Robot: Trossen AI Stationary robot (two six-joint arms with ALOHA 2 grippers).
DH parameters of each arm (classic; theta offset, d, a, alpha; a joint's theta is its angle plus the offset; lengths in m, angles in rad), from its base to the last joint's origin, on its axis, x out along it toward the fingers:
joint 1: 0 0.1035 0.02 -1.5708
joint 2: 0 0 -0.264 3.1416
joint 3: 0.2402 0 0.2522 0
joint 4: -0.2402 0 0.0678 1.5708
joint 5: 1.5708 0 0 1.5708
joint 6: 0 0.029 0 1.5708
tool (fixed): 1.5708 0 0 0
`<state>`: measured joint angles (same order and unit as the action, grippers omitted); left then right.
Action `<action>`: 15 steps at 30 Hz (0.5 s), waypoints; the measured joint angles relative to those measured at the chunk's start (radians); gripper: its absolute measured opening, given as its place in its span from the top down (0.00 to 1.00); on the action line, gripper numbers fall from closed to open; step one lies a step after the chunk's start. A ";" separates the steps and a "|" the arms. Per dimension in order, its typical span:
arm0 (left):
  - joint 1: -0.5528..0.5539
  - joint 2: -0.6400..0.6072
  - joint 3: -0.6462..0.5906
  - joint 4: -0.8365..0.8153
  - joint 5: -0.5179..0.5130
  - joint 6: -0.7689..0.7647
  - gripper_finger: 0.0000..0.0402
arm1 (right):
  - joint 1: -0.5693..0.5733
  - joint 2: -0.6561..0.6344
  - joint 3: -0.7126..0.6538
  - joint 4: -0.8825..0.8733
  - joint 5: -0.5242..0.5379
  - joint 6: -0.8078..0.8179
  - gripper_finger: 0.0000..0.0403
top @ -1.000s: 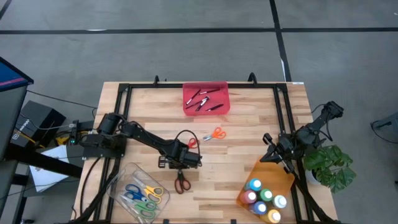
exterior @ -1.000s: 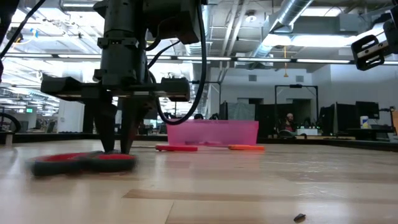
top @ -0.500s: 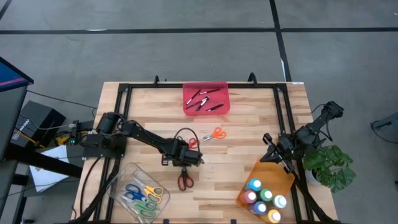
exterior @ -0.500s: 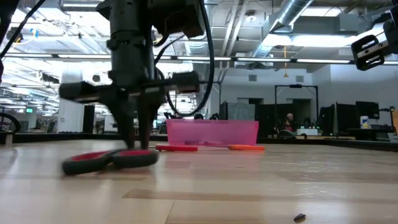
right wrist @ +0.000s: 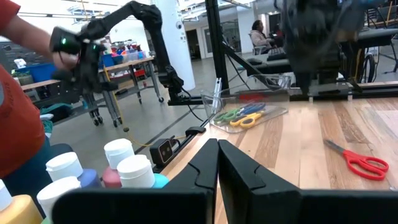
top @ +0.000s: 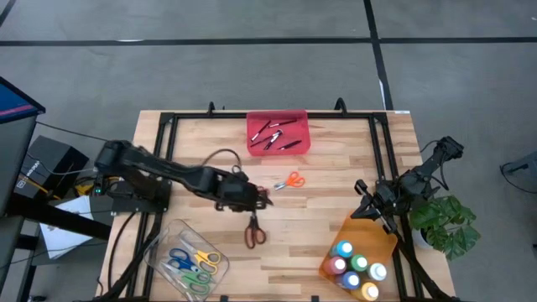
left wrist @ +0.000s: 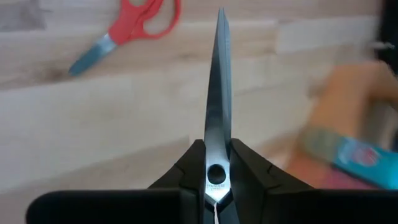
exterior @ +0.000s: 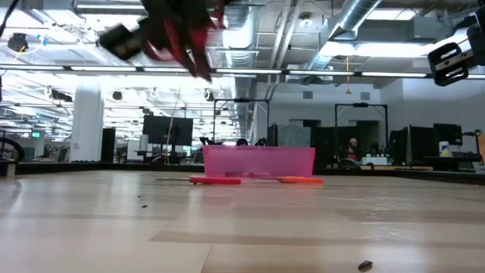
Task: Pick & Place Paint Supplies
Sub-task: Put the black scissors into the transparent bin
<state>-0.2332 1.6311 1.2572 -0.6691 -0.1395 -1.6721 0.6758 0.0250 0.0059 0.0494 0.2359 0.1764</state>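
Note:
My left gripper (top: 252, 210) hangs above the table's middle, shut on dark-red-handled scissors (top: 253, 235), which show blurred and high up in the low view (exterior: 186, 38). Orange-handled scissors (top: 289, 180) lie flat on the wood farther right. Red scissors (top: 261, 195) lie partly under my left arm. Thin dark brushes lie in the pink tray (top: 254, 144) at the far edge. Paint bottles (top: 357, 264) stand in the orange tray (top: 361, 228) at the near right. My right gripper (right wrist: 217, 158) waits shut and empty by the table's right edge (top: 373, 205). My left gripper pinches the scissors at the pivot (left wrist: 215, 158), one finger (left wrist: 183, 174) on each edge of the closed blades. The fingers slant down from the table's left and lie across the scissors. The scissors hang clear of the table, blade tip (left wrist: 221, 25) toward the far edge, handles (top: 253, 240) toward the near edge.
A clear tray (top: 159, 252) with several coloured scissors sits at the near left. Black frame rails (top: 168, 122) run round the tabletop. A potted plant (top: 449, 222) stands past the right edge. A person's red sleeve (right wrist: 18, 93) shows beyond the table in the right wrist view.
My left gripper has risen well above the table and tipped less steeply, carrying the dark-red scissors. They lay flat on the wood a second ago, shifted a little toward the right, and now hang lifted clear.

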 joint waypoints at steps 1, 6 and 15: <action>-0.003 -0.030 0.000 -0.017 0.007 0.002 0.89 | 0.000 0.000 0.000 0.000 0.000 0.000 0.98; -0.021 -0.178 0.001 -0.099 0.016 -0.030 0.89 | 0.000 0.000 0.000 0.000 0.000 0.000 0.98; -0.150 -0.352 0.002 -0.322 0.044 -0.301 0.89 | 0.000 0.000 0.000 0.000 0.000 0.000 0.98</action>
<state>-0.3831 1.2788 1.2587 -0.9910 -0.0956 -1.9727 0.6761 0.0254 0.0063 0.0498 0.2360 0.1764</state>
